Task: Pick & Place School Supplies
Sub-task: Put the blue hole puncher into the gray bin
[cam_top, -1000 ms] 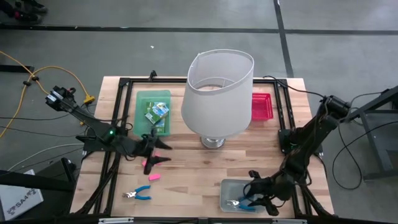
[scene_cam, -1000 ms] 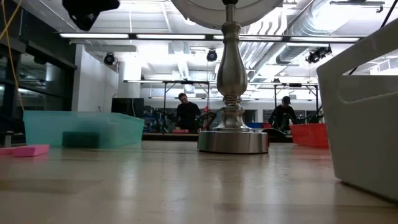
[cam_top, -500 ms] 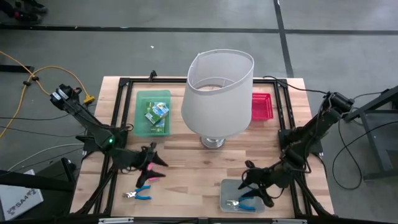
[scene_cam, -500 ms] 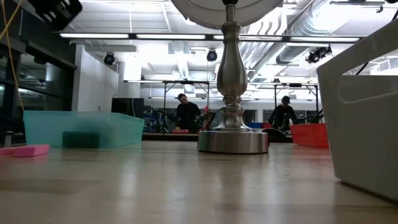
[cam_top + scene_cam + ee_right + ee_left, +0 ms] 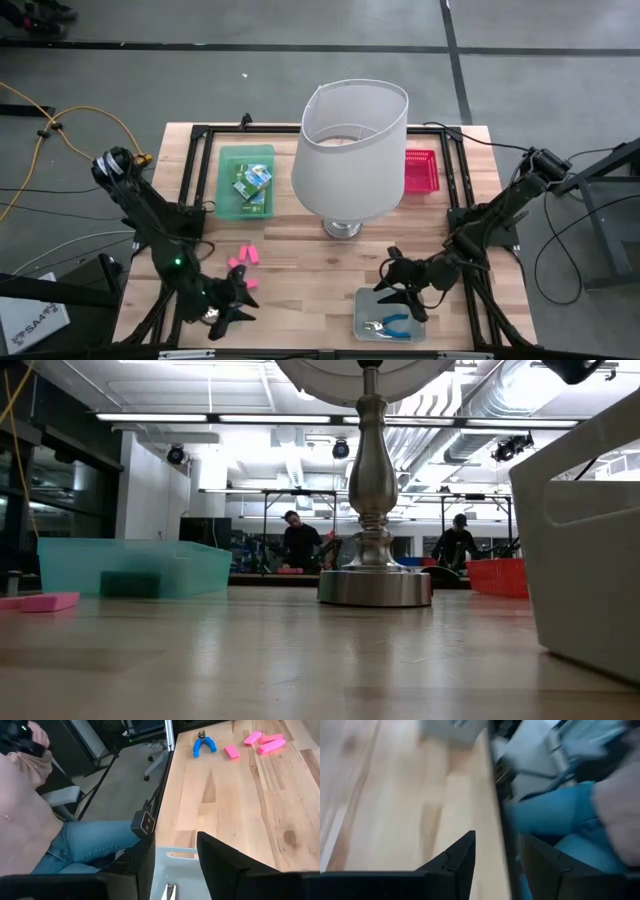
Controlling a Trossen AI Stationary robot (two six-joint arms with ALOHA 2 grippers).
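Two hands: the left hand (image 5: 228, 303) is low over the front left part of the table (image 5: 330, 262); the right hand (image 5: 395, 283) hangs just behind the clear grey tray (image 5: 362, 318).
Left hand state: fingers (image 5: 460, 856) spread, with nothing seen between them.
Right hand state: fingers (image 5: 220, 857) spread and empty.
Loose tool: a blue-handled tool (image 5: 204, 745) lies near the table's front left edge, close to where the left hand hovers.
Key relation: by my reading the tool sits almost straight under the left hand and well apart from the right, so the left arm is the nearer one.
Long axis: the hand covers the tool from above, so I cannot tell its lie against the fingers.
Pink blocks: four pink blocks (image 5: 247, 256) lie just behind the left hand, toward the lampshade (image 5: 350, 150).
Already placed: a second blue-handled tool (image 5: 386, 325) lies in the grey tray; a printed box (image 5: 253, 180) lies in the green tray (image 5: 228, 160).
Next move, as a judgement: lower and pinch across the handles.
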